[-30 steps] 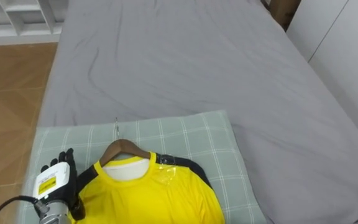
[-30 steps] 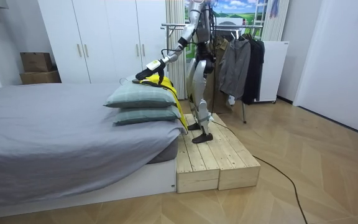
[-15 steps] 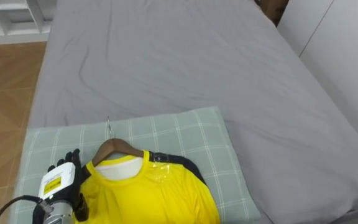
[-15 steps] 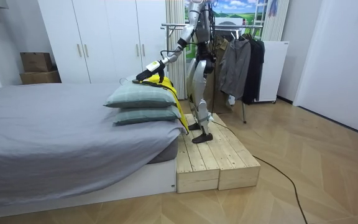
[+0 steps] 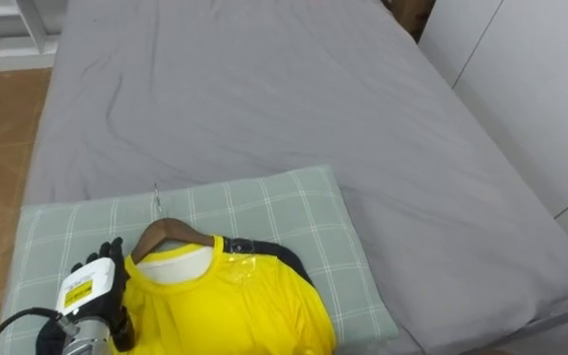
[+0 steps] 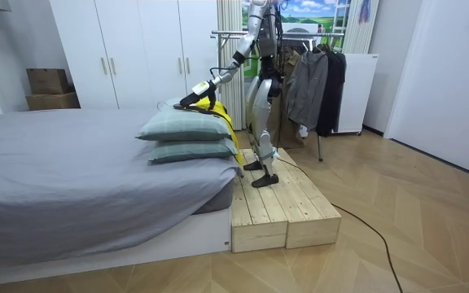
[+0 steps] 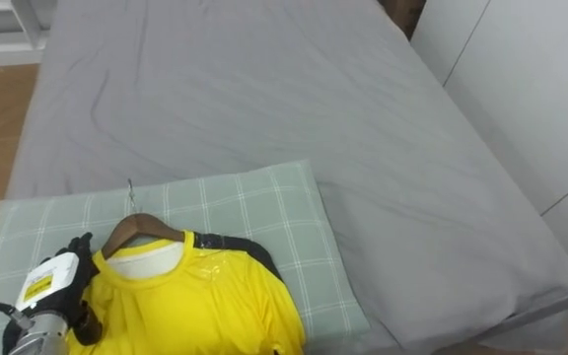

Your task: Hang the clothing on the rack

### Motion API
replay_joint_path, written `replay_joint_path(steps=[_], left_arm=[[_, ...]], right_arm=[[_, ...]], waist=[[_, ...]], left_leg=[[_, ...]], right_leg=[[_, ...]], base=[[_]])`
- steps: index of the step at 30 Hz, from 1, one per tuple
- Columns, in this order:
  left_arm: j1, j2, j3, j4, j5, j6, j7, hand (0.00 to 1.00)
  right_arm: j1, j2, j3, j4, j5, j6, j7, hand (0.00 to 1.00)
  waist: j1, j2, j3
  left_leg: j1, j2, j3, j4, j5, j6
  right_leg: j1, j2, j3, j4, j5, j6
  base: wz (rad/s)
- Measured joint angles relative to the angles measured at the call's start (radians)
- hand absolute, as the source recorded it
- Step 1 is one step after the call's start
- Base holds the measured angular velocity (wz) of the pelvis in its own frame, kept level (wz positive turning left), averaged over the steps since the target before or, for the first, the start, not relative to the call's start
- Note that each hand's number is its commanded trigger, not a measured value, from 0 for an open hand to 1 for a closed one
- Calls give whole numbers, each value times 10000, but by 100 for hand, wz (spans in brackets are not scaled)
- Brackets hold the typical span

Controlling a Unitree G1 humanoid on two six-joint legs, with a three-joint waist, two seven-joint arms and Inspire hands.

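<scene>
A yellow shirt with black trim on one shoulder lies flat on a pale checked pillow, threaded on a wooden hanger whose metal hook points up the grey bed. The robot's left hand rests at the garment's left shoulder. Its dark fingers lie just beside the hanger's left end and against the edge of the yellow cloth. They are open, not curled onto the fabric. In the room view the robot stands on a low wooden platform at the bedside, its left arm stretched out over two stacked pillows. A clothes rack hung with dark garments stands behind it, and white wardrobes line the wall.
</scene>
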Motion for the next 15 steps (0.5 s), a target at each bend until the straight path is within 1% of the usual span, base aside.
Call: replay_joint_path(steps=[6, 7, 8, 9, 10, 15], left_arm=[[-14, 12, 8, 55, 16, 63, -382, 0], [-14, 12, 10, 68, 16, 104, -441, 44], [-14, 12, 12, 70, 17, 120, -490, 55], [-14, 12, 11, 79, 15, 138, -575, 63], [-14, 10, 10, 137, 10, 146, -627, 100], [-16, 15, 6, 215, -13, 183, -923, 100]], right_arm=[[-3, 0, -6, -2, 88, 1, 133, 0], [-3, -1, -12, -2, 77, 1, 134, 0], [-3, -2, -16, -2, 72, 2, 133, 0], [-4, -2, -19, -7, 72, 2, 133, 0], [-5, -3, -19, -29, 75, 2, 136, 0], [-15, -2, -14, -46, 76, -3, 149, 0]], waist=[[72, 7, -2], [89, 6, -2], [94, 7, -2], [106, 7, -3], [134, 6, -3], [148, 9, -6]], left_leg=[[7, -1, 17, -31, -1, 0], [10, -3, 17, -26, 0, 0], [14, -4, 17, -20, 0, 0], [22, -5, 18, -14, 0, 0], [47, -4, 18, -18, 0, 0], [66, -6, 17, 1, 1, -1]], right_leg=[[-9, 8, 4, 12, 7, -10], [-9, 11, 4, 12, 10, -14], [-9, 11, 6, 12, 11, -15], [-6, 11, 7, 16, 12, -16], [17, 11, 8, 16, 12, -16], [36, 7, 6, 26, 12, -16]], base=[[0], [0], [0], [0], [0], [0]])
